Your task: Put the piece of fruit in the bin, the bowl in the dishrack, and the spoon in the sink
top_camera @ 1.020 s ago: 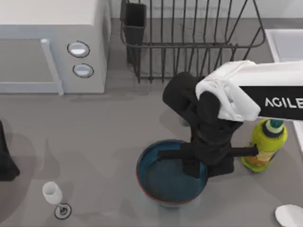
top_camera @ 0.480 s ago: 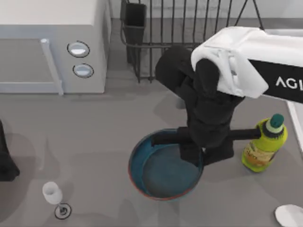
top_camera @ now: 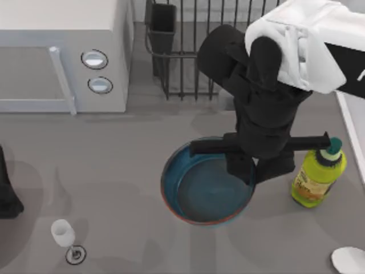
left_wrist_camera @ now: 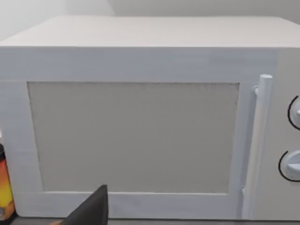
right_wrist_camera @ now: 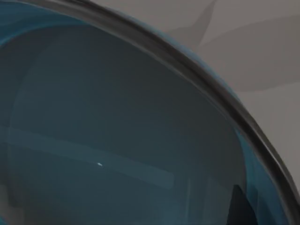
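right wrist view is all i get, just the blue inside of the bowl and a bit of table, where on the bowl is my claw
observer: In the top view the right claw grips the bowl at its right rim.
operator: ok where's the dishrack from there
observer: The dishrack stands past the bowl, toward the top view's upper edge, just right of the microwave.
operator: anything close i could bump
observer: A green bottle stands upright just right of the bowl, close to the claw. The left arm is parked far off at the table's left edge.
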